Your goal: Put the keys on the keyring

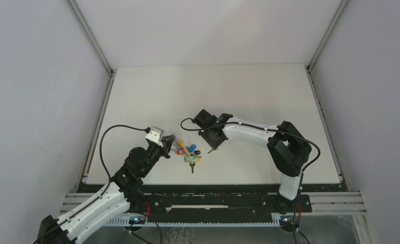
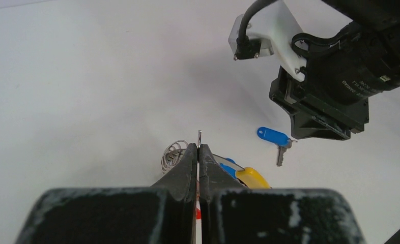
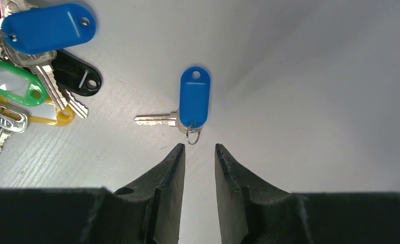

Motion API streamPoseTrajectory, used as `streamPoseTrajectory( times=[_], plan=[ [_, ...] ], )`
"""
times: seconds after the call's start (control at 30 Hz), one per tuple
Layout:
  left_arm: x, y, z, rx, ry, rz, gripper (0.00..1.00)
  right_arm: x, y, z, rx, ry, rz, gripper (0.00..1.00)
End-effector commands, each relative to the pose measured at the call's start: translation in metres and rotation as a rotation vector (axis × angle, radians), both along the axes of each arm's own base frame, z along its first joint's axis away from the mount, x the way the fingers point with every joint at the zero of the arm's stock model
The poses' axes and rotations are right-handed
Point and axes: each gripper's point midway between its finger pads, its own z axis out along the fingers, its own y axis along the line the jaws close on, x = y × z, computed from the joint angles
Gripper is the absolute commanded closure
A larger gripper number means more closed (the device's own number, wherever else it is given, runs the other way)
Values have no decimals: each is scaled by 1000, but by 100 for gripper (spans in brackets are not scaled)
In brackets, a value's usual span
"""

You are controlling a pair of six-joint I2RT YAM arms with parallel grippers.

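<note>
1. We see the left gripper point(image 2: 199, 148) pressed together, pinching a thin wire of the grey, chain-like metal keyring point(image 2: 172, 154).
2. Beside it, small metal keys point(image 1: 191, 151) with coloured plastic heads lie heaped on the white table point(image 1: 137, 101).
3. One blue-headed key point(image 3: 194, 99) lies apart.
4. The right gripper point(image 3: 199, 151) is spread, just beside this key and not touching it.
</note>
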Motion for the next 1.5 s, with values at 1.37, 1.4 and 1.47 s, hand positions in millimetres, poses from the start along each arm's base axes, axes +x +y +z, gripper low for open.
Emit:
streamPoseTrajectory(
  times=[1.37,1.4,1.47],
  plan=[
    [4,5,18,-59,-50,39,100,4,11,-11,-213,-41,59,86],
    [4,6,18,-59,-50,39,100,4,11,-11,-215,-41,59,87],
    [4,5,17,-56,-49,38,100,5,10,-12,-220,-42,58,88]
  ],
)
